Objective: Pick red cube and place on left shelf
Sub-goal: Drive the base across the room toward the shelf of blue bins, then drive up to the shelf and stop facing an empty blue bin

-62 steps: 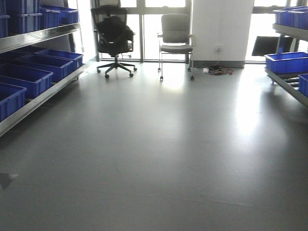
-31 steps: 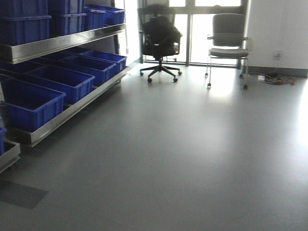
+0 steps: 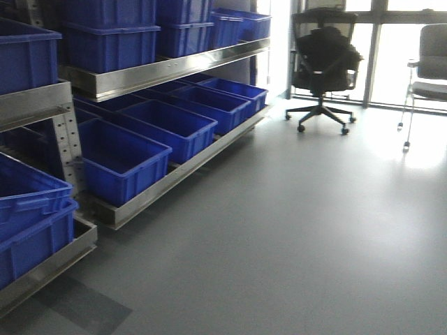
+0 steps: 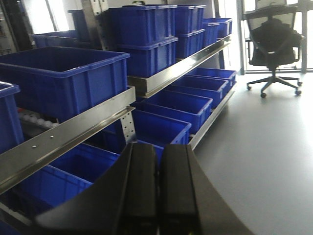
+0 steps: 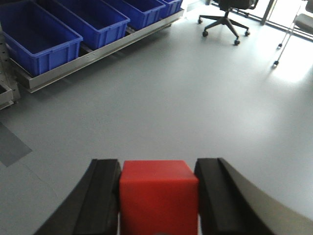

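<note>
Right wrist-mounted camera, looking down: the red cube [image 5: 159, 196] sits clamped between the two black fingers [image 5: 103, 193] of the right gripper [image 5: 158, 169]. It is held over bare grey floor [image 5: 161, 103] and well apart from the left shelf [image 5: 98, 51], whose lowest steel rail runs across the upper left corner. From the front-facing view, the rack fills the left side of the room. Its flat steel front bars carry rows of blue bins [image 3: 122, 157] on two tiers, and a perforated upright post [image 3: 68, 150] stands between two sections. Beyond the far end of the rack, a black office chair [image 3: 323, 59] stands on its castors by the bright windows, with a grey chair [image 3: 429, 66] partly cut off at the right edge. On the left wrist-mounted camera, the left gripper [image 4: 157, 161] points toward the rack. Its dark fingers are pressed together with nothing between them, near a riveted front bar.
</note>
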Robot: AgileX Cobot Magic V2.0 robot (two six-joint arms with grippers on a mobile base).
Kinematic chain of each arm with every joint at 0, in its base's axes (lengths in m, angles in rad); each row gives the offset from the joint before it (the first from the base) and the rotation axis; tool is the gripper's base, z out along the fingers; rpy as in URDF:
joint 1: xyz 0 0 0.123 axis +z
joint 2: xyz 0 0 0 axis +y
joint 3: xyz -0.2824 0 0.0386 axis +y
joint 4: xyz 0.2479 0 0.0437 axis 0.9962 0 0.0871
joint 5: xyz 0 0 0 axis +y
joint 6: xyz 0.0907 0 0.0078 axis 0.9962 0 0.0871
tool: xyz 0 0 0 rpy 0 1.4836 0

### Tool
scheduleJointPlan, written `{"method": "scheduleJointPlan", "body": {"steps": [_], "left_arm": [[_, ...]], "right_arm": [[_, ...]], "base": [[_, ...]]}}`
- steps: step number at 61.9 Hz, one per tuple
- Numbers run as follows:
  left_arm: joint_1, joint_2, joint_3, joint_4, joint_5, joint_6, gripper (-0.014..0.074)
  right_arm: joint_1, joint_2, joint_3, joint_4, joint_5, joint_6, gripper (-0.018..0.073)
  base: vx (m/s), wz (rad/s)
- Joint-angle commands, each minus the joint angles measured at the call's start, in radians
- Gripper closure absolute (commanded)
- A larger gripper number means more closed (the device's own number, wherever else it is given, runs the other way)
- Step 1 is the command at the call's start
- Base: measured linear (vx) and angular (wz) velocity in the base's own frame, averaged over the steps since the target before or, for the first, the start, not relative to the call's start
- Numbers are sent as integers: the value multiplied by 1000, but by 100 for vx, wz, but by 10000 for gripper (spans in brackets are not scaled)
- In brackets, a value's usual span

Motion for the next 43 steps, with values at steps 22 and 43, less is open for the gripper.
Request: {"method": "scheduleJointPlan", "body": {"steps": [22, 43], "left_arm": [[-7, 0, 22, -5, -90, 1, 491], [-7, 0, 22, -5, -90, 1, 491]], "right_arm": [[-6, 5, -29, 1, -91, -1, 501], [-6, 5, -29, 1, -91, -1, 501]], "base": [[41, 62], [34, 55]]}}
